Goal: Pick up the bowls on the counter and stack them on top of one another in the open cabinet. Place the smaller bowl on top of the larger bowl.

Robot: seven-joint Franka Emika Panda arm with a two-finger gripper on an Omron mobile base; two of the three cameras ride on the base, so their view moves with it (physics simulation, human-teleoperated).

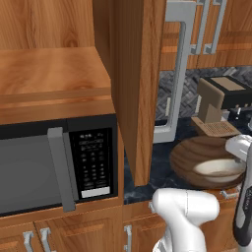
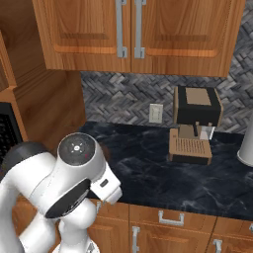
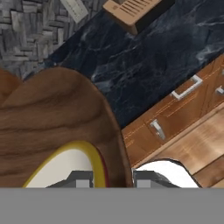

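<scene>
Dark marbled counter (image 2: pixel 163 173) carries the coffee machine (image 2: pixel 196 123) at two o'clock. At the hand view's seven o'clock, the gripper (image 3: pixel 112 180) pinches the larger bowl (image 1: pixel 199 156) by its rim, the smaller bowl (image 1: pixel 219 170) nested inside, right of the open cabinet (image 1: pixel 51 78) door.

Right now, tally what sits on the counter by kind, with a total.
Coffee machine: 1
White container at the right edge, cut off: 1
Total: 2
</scene>
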